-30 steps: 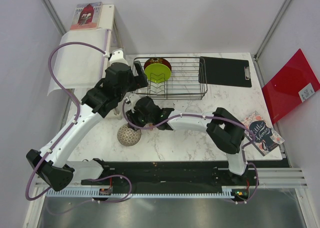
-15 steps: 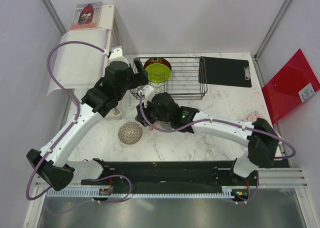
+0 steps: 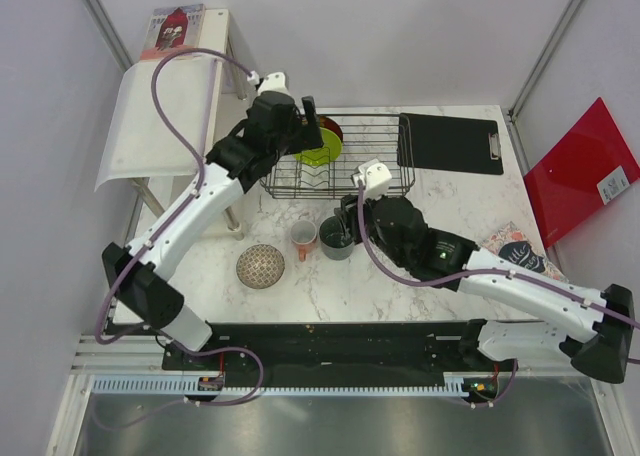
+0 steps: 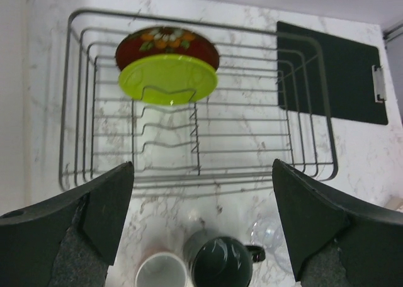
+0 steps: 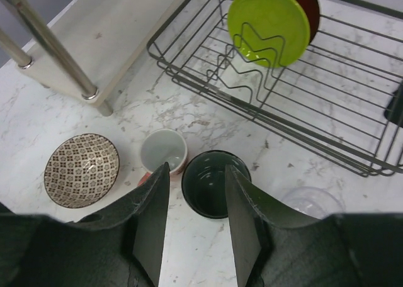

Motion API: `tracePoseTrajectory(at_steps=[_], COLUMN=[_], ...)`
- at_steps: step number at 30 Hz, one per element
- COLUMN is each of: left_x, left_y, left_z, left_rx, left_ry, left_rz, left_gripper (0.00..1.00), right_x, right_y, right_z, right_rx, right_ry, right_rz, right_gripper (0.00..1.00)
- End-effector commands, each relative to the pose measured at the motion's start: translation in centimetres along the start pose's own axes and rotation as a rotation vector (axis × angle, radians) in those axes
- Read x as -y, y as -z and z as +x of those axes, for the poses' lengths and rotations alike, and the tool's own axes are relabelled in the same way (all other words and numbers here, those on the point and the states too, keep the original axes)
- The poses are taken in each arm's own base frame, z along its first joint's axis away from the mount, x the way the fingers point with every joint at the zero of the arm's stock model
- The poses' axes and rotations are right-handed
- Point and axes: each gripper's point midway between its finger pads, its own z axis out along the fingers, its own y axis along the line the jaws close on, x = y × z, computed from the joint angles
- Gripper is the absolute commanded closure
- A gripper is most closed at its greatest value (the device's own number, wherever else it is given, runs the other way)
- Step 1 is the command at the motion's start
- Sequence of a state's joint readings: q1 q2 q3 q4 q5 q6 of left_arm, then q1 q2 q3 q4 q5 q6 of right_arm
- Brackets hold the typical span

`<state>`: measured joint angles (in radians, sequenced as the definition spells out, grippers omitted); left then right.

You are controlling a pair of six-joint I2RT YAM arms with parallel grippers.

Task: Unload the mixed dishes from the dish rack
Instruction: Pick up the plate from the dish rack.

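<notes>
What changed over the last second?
The left gripper swung from the left end of the dish rack to above it, open. The right gripper shifted right, open, uncovering the orange-red cup and dark grey mug. Lime-green plate, dark red bowl and patterned bowl stayed put.

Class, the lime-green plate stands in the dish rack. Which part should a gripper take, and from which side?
Pinch the lime-green plate by its top rim, from above: it stands on edge among the divider prongs, dark red bowl close behind, so only its upper edge looks free.
</notes>
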<state>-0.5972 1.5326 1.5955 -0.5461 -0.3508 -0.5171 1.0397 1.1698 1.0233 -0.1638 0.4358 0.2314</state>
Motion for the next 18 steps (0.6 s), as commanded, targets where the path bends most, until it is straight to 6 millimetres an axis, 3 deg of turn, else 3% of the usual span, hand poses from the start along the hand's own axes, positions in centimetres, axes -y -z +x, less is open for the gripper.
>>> tracePoseTrajectory(at_steps=[1, 4, 5, 8, 9, 10, 11, 12, 15, 18], left_x=[3.6, 4.2, 3.2, 1.7, 2.0, 1.9, 1.1, 1.9, 1.2, 0.5], left_y=[-2.5, -6.2, -7.0, -10.6, -11.1, -10.7, -11.5, -11.4, -12.5, -13.5], left_z=[-3.8, -4.1, -5.0, -3.0, -2.2, -2.7, -0.5, -1.3, -0.1, 0.5], left_rx=[0.07, 0.079, 0.114, 0.13, 0.143, 0.187, 0.183, 0.25, 0.226, 0.182], left_ry=[-0.137, -0.322, -0.427, -0.695, -0.762, -0.867, -0.923, -0.929, -0.983, -0.878], left_rz=[0.09, 0.069, 0.002, -0.063, -0.042, -0.041, -0.037, -0.015, -0.018, 0.001], left_gripper=[0.04, 0.09, 0.12, 0.11, 0.11, 0.11, 0.11, 0.09, 0.09, 0.12], right_x=[3.0, 3.8, 4.1, 4.8, 5.2, 5.5, 5.9, 6.4, 7.0, 7.4], right_y=[2.2, 3.2, 3.4, 4.3, 4.6, 5.1, 5.3, 5.8, 6.3, 6.4], right_z=[-1.3, -1.3, -1.2, -1.2, -1.2, -1.5, -1.2, -1.6, -1.8, -2.0], right_rx=[0.069, 0.086, 0.088, 0.1, 0.105, 0.12, 0.12, 0.138, 0.16, 0.175], right_ry=[-0.028, -0.038, -0.042, -0.049, -0.052, -0.062, -0.059, -0.069, -0.087, -0.096], right_rz=[0.111, 0.129, 0.141, 0.152, 0.168, 0.174, 0.185, 0.202, 0.228, 0.246], right_gripper=[0.53, 0.53, 0.53, 0.53, 0.53, 0.53, 0.53, 0.54, 0.54, 0.54])
